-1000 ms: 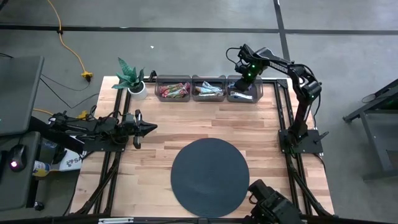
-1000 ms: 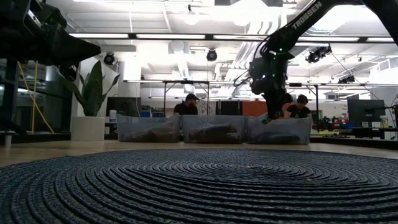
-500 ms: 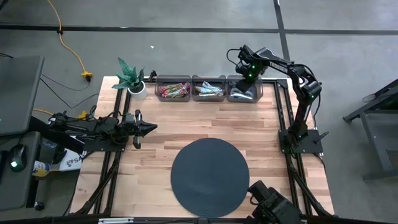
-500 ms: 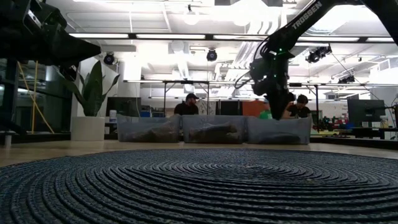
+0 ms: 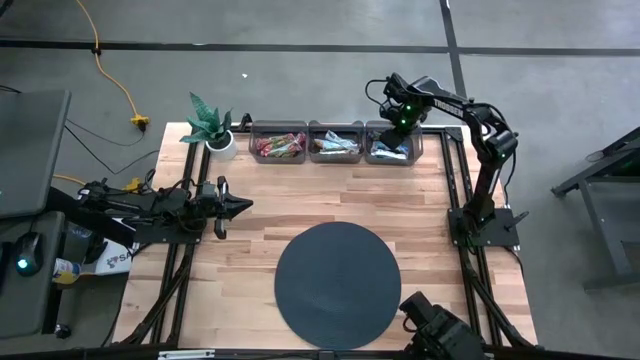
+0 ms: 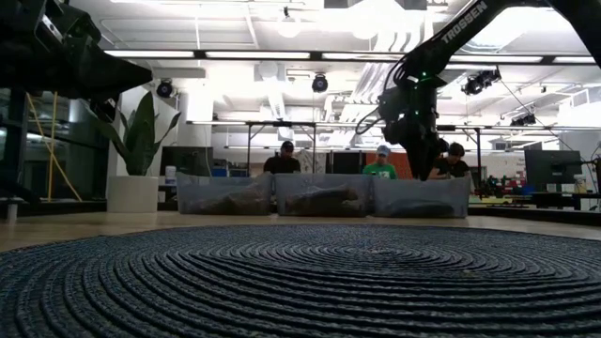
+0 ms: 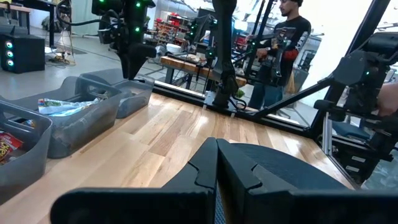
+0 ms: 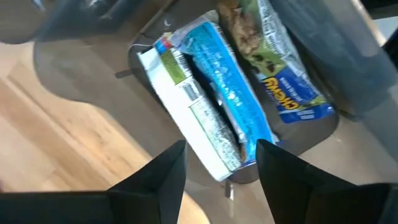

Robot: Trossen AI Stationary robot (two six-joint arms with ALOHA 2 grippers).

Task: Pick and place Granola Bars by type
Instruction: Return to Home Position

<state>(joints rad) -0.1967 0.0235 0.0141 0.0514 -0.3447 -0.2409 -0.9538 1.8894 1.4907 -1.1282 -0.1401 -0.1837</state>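
Three clear bins stand in a row at the table's far edge. The left one (image 5: 279,146) holds red granola bars, the middle one (image 5: 335,144) mixed ones, and the right one (image 5: 392,150) light blue ones. My right gripper (image 8: 221,165) hangs open above the right bin, pointing down, its fingers just over two light blue bars (image 8: 217,93) lying flat on the bin's floor. A green and blue wrapped bar (image 8: 277,59) lies beside them. My left gripper (image 5: 236,205) waits shut near the table's left edge.
A large dark round mat (image 5: 338,285) lies on the near middle of the wooden table. A potted plant (image 5: 210,128) stands at the far left corner beside the bins. People stand in the room behind the bins (image 6: 380,161).
My right gripper has stayed over the right bin and opened; in the low view its fingers stand wider apart and a little higher above the bin's rim than a second ago.
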